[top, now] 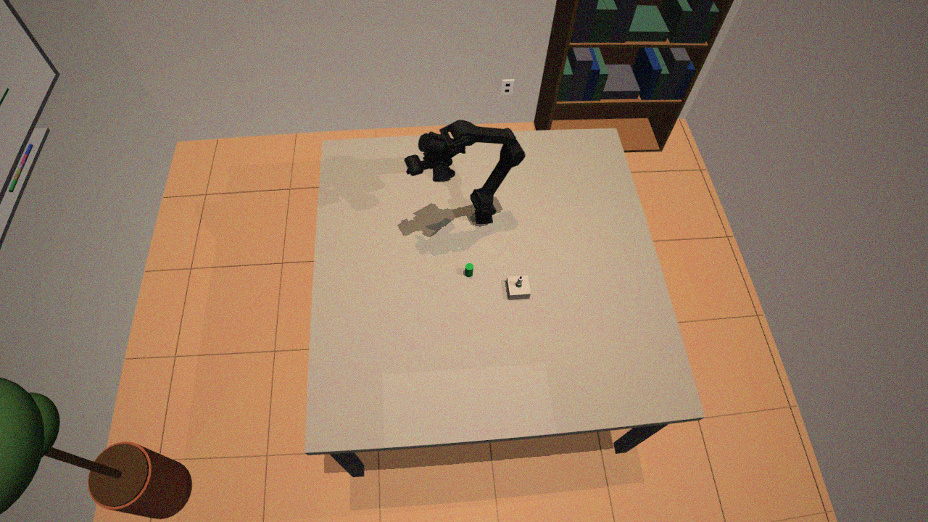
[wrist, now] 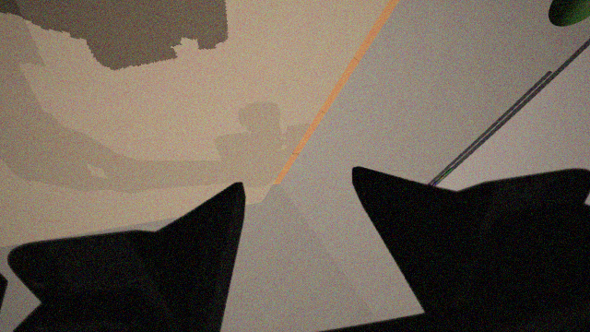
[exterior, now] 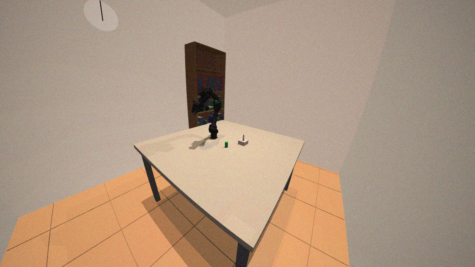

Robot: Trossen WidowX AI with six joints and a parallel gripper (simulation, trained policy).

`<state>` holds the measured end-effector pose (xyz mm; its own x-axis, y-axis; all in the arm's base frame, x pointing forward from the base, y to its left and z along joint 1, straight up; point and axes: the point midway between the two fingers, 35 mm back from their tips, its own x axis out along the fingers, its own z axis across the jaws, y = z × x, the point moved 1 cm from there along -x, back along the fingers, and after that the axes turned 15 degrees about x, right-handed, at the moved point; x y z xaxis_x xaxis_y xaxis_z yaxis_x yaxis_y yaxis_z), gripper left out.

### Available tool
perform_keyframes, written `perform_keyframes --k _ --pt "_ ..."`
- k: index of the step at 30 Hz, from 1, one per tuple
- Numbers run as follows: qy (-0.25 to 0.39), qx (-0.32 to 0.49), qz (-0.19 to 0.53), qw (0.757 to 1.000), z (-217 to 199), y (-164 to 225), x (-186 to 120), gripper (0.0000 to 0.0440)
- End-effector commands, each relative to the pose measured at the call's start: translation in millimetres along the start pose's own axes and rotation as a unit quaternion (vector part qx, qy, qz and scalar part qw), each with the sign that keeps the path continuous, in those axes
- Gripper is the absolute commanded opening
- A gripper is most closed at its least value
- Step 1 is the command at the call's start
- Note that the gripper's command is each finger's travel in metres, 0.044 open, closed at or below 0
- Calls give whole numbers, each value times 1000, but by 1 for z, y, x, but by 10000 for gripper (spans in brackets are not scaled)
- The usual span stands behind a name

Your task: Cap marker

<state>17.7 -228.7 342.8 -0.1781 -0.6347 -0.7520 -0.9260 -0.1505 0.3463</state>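
Observation:
The green cap (top: 469,270) (exterior: 226,144) stands loose on the table (top: 363,324) (exterior: 212,179). The holder block (top: 518,294) (exterior: 243,142) is pale and square, to the right of the cap in the top and exterior views. The marker (top: 519,281) (exterior: 243,137) stands upright in it, its small dark tip bare. My gripper (top: 427,170) (wrist: 298,177) is open, its two black fingers apart with nothing between them. It hangs high above the far part of the table, well away from the cap and the marker. Neither the cap nor the marker shows in the wrist view.
The arm's base (top: 483,214) (exterior: 213,135) stands on the table behind the cap and the holder block. A bookcase (top: 548,64) (exterior: 190,82) stands beyond the far table edge. A potted plant (top: 139,480) stands on the floor at the lower left. Arm shadows lie across the table.

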Motion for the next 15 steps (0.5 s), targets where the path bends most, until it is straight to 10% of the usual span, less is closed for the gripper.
perform_keyframes --k 1,15 --pt "-11 3 -14 1000 -5 -11 10 309" --pt "-39 13 -46 998 -15 -45 31 310"
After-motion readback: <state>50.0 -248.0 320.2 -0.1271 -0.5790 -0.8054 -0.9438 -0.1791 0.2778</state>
